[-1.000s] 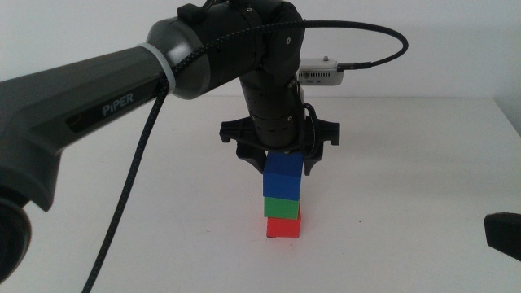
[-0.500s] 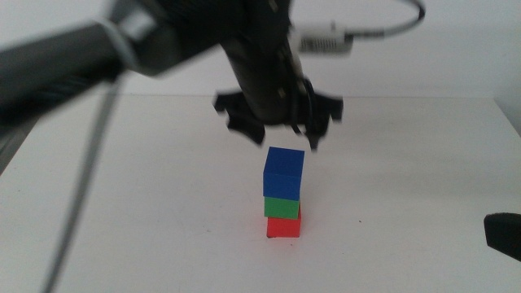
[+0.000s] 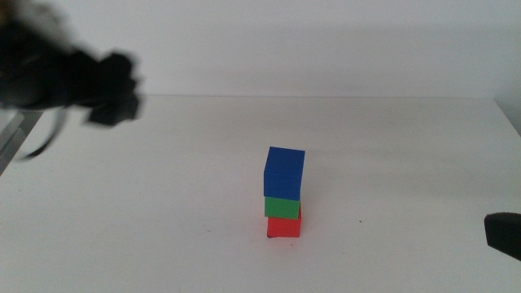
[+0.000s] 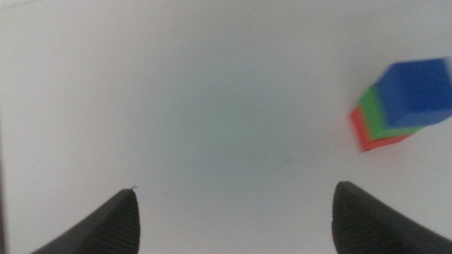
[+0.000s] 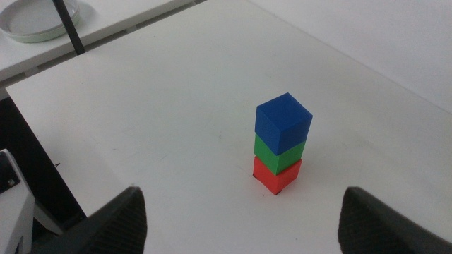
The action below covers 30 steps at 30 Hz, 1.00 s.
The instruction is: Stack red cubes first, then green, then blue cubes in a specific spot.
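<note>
On the white table stands a three-cube stack: the blue cube [image 3: 284,171] on the green cube [image 3: 282,207] on the red cube [image 3: 283,226]. It covers the specific spot, so the corner marks are hidden. My left gripper [image 3: 116,94] is a dark blur at the far left, high and well clear of the stack; its wrist view shows the jaws wide open [image 4: 233,212] and empty, with the stack [image 4: 402,106] off to one side. My right gripper [image 5: 240,219] waits open at the table's right edge [image 3: 505,232], looking at the stack [image 5: 281,144].
A tiny black speck [image 3: 361,222] lies right of the stack. In the right wrist view, a white dish [image 5: 39,17] and a dark pole [image 5: 69,25] lie beyond the table's far edge.
The left gripper, open around the blue cube a second ago, lifted off and swung fast away to the left. The stack stayed standing. The right arm has not moved.
</note>
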Tool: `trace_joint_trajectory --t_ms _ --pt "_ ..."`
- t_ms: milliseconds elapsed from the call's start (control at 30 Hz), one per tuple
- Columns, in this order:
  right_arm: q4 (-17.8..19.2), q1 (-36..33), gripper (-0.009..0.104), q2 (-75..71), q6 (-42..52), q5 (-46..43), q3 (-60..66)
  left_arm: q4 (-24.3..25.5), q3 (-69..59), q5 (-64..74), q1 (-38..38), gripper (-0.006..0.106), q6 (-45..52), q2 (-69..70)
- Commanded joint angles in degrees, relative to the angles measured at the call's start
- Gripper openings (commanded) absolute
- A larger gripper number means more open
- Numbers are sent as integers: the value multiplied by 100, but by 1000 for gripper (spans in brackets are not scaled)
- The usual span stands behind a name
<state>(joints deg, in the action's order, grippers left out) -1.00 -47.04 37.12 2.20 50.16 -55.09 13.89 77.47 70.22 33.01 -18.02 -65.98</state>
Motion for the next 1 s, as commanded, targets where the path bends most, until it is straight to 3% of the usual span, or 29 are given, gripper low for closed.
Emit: trace_joint_trajectory --t_ms 0,133,300,367,600,967 --pt "17 26 84 -21 22 -50 15 99 -435 -26 -213 92 47 424" --pt "17 26 84 -21 22 -50 15 -13 -1153 -1171 -744 93 632 1252" --pt "7 26 84 -21 24 -50 15 -1824 -2127 -2871 -2040 93 2609 2292" --pt "-4 26 84 -21 24 -50 15 -2201 -2377 -2926 -2489 93 2875 2581" --pt "-4 26 84 -21 24 -50 15 -2629 -2600 -2721 -3042 93 2850 3226" --pt "-4 26 84 -21 24 -50 15 -2646 -2600 -2875 -3053 93 2889 3448"
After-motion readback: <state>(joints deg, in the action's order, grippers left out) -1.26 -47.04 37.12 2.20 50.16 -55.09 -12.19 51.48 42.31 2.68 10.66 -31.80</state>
